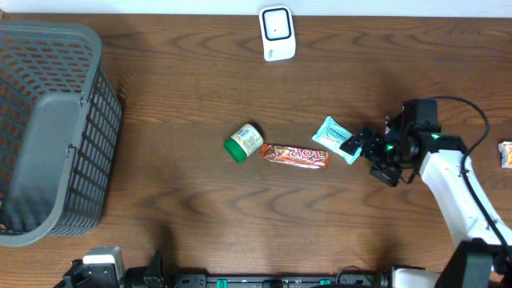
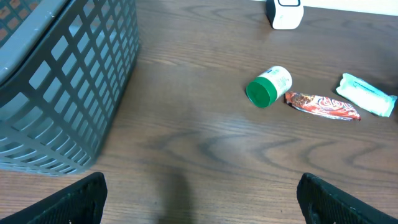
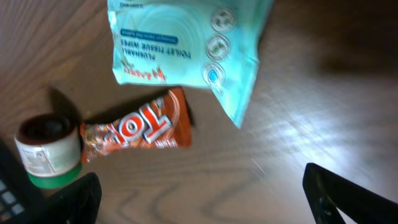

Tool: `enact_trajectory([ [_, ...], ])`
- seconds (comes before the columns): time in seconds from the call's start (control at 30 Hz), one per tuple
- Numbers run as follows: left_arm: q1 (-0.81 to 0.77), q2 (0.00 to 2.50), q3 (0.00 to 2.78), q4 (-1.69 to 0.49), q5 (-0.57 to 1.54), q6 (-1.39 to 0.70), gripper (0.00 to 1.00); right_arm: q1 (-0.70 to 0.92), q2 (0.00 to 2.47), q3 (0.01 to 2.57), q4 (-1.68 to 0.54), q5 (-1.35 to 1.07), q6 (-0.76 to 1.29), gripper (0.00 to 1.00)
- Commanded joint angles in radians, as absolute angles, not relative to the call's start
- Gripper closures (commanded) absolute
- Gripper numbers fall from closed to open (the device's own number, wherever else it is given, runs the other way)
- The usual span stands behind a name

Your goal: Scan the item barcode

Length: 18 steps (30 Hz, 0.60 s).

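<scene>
Right gripper (image 3: 202, 190), jaws spread, is hovering near a teal plastic wipes packet (image 3: 180, 50) beside an orange-wrapped candy bar (image 3: 137, 127) (left gripper (image 2: 202, 190) likewise spread-jawed)

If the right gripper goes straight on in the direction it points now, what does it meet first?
Most likely the teal toilet tissue wipes pack, lying directly ahead of the open right gripper. Its height above the table is unclear, so it might pass over.
</scene>
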State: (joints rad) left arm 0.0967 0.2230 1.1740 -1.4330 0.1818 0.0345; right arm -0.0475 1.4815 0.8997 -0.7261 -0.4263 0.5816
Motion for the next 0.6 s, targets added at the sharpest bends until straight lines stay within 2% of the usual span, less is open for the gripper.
enact_trajectory([
  [0.0, 0.101, 0.220, 1.177, -1.431, 0.191, 0.051, 0.02, -0.039, 1.555, 0.873, -0.678, -0.511, 0.652, 0.01],
  [0.07, 0.101, 0.220, 1.177, -1.431, 0.191, 0.051, 0.02, -0.037, 1.607, 0.873, -0.657, -0.502, 0.702, 0.01],
  [0.13, 0.101, 0.220, 1.177, -1.431, 0.191, 0.051, 0.02, -0.038, 1.655, 0.873, -0.629, -0.476, 0.733, 0.08],
  [0.23, 0.101, 0.220, 1.177, -1.431, 0.191, 0.051, 0.02, -0.038, 1.709, 0.873, -0.601, -0.461, 0.766, 0.13],
  [0.47, 0.101, 0.220, 1.177, -1.431, 0.191, 0.051, 0.02, -0.038, 1.786, 0.873, -0.556, -0.268, 0.861, 0.11],
  [0.57, 0.101, 0.220, 1.177, -1.431, 0.191, 0.051, 0.02, -0.038, 1.795, 0.873, -0.525, -0.260, 0.869, 0.11],
])
